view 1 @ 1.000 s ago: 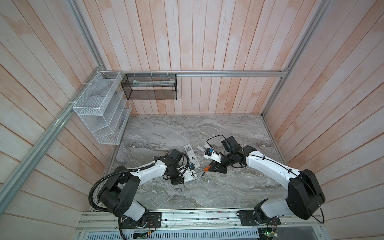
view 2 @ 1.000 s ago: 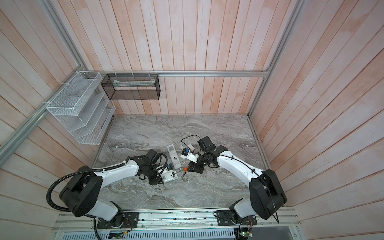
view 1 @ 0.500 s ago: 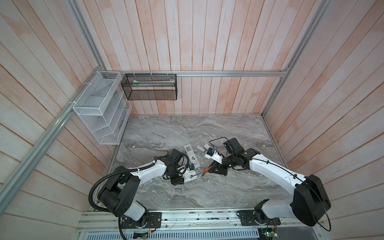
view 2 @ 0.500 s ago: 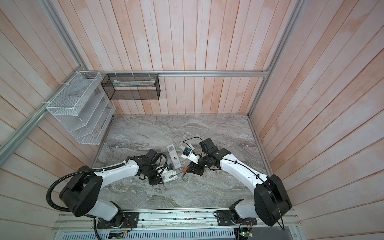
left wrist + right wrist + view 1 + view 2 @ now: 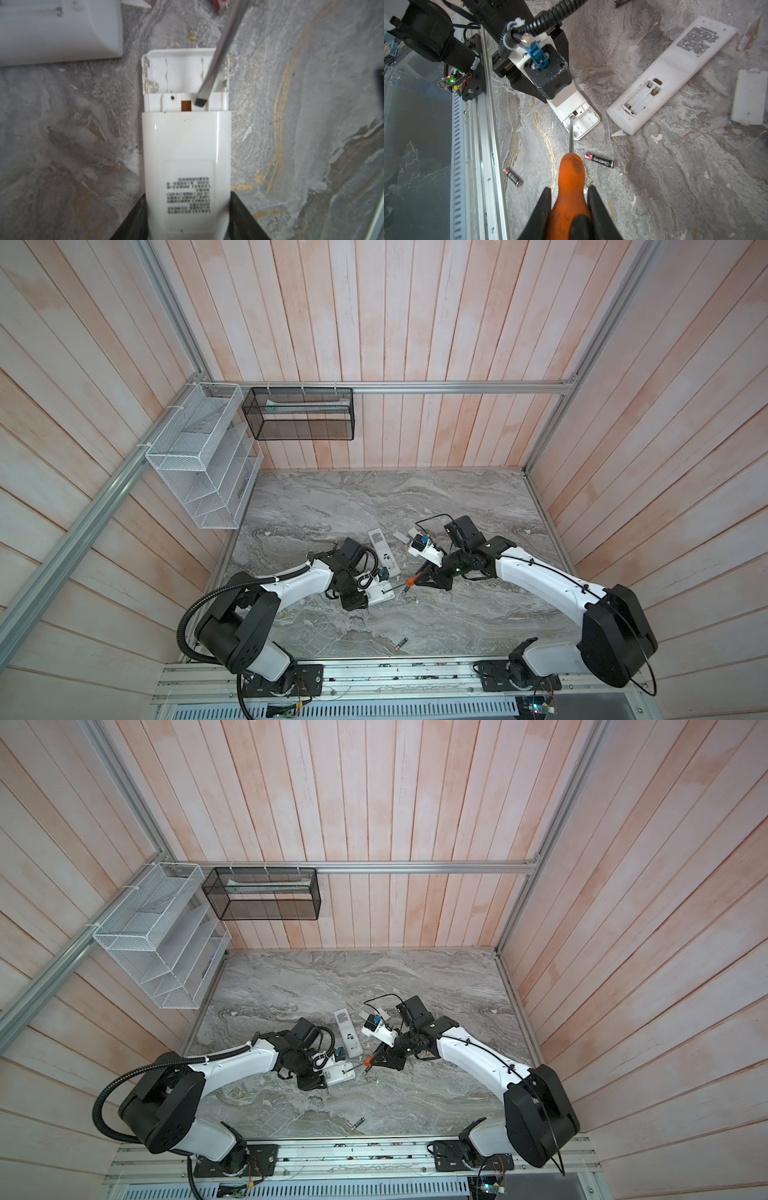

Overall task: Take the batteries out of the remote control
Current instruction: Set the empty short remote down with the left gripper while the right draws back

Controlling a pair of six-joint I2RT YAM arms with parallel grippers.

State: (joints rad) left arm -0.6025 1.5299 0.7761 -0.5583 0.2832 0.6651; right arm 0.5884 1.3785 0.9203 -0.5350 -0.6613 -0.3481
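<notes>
Swings the right arm (image 5: 540, 585) slightly outward at the shoulder since a second ago. Keeps the right gripper (image 5: 569, 188) closed on the orange screwdriver (image 5: 571, 168), blade tip inside the emptied bay of the small remote control (image 5: 187, 145). Pins that remote between the half-spread jaws of the left gripper (image 5: 188, 194), steadying it against prying. Leaves batteries (image 5: 599, 160) loose on the surface (image 5: 675, 187), one near its front edge.

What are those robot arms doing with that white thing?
The left gripper holds a small white remote on the table. Its battery slot is open and empty. The right gripper holds an orange screwdriver, with the tip poked into that slot. Two batteries lie loose on the table nearby. A second remote lies close by, and its slot is open and empty too.
</notes>
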